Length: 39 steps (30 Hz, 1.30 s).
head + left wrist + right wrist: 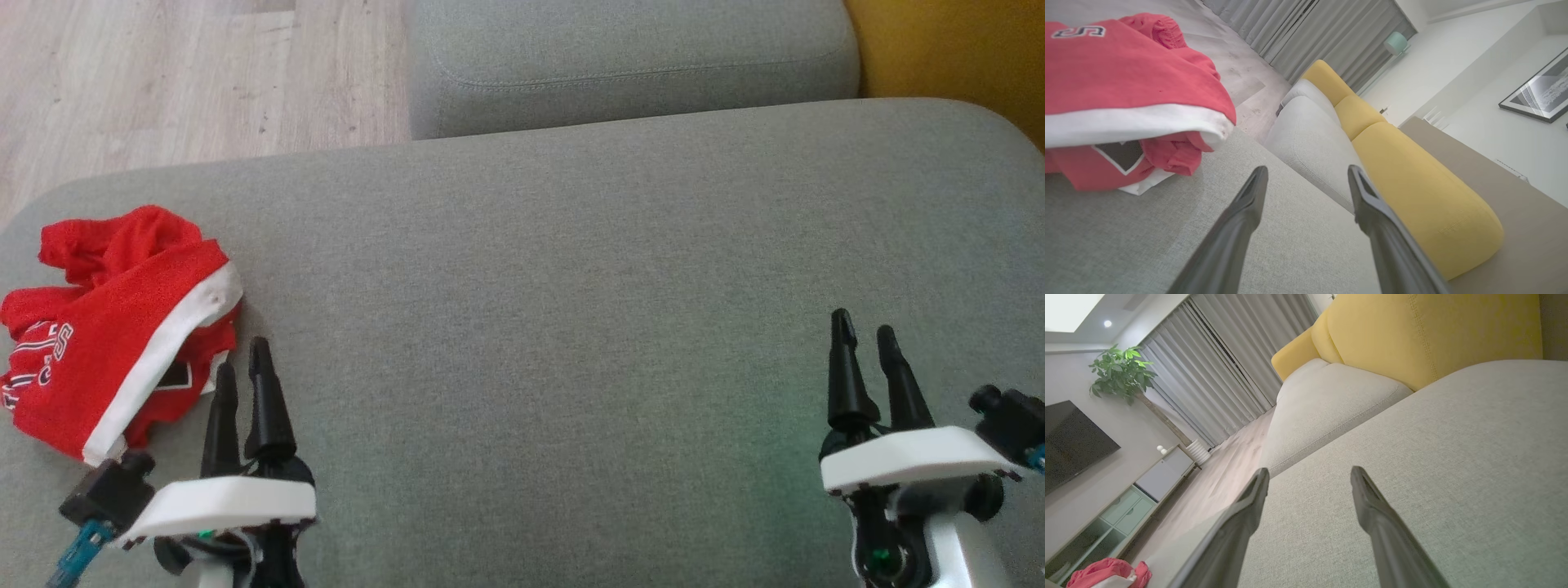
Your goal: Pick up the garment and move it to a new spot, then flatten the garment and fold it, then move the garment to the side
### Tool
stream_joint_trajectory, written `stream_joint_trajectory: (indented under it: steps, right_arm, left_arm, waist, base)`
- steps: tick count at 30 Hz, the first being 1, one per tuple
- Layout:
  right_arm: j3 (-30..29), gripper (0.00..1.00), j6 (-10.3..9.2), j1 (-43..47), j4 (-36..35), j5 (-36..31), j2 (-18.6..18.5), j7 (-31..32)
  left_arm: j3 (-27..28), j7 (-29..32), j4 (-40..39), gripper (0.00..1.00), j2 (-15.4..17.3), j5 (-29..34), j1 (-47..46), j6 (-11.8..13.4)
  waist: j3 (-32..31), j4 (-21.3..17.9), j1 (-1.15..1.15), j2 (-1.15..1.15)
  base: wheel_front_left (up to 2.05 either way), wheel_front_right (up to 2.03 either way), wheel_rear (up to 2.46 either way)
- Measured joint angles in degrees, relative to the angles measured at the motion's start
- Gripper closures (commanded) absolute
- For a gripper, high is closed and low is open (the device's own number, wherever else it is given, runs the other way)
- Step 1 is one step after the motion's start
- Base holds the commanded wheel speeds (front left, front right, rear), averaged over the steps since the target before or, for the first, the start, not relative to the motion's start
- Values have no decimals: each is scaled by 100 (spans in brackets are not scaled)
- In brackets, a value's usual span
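Looking at a crumpled red garment (114, 327) with a white band (175, 339), heaped at the left end of the grey sofa cushion (571, 269), close to its edge. Lies just up and left of the left gripper (242, 359), near the fingertips but not touching. No clean long axis while bunched; roughly follows the band, diagonal from lower left to upper right in the head view. Wide and empty on the left gripper. Same on the right gripper (864, 327): wide, empty, well apart across the cushion. Clearly a left-arm pick, probably a short reach forward and leftward onto the heap.
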Motion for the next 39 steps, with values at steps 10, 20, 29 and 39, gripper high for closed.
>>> stream_joint_trajectory:
  steps: [10,20,29,39]
  right_arm:
    - [102,0,0,-102,-86,-870,-1,-222]
    - [209,0,2,-108,-140,-1606,-1,-389]
    - [244,0,8,-158,-194,-2308,-2,-563]
    - [375,0,34,-159,-268,-3026,-3,-754]
  left_arm:
    - [-318,-190,-118,0,108,849,-2,247]
    - [-716,-365,-170,0,328,1541,-44,501]
    - [-976,-524,-132,0,465,2089,-114,672]
    - [-1543,-719,48,0,692,2958,-153,960]
  waist:
    - [29,-35,0,0]
    - [37,-87,0,0]
    - [34,-94,0,0]
    - [35,-106,0,0]
  base:
    - [0,0,0]
    - [0,0,0]
    - [0,0,0]
    - [0,0,0]
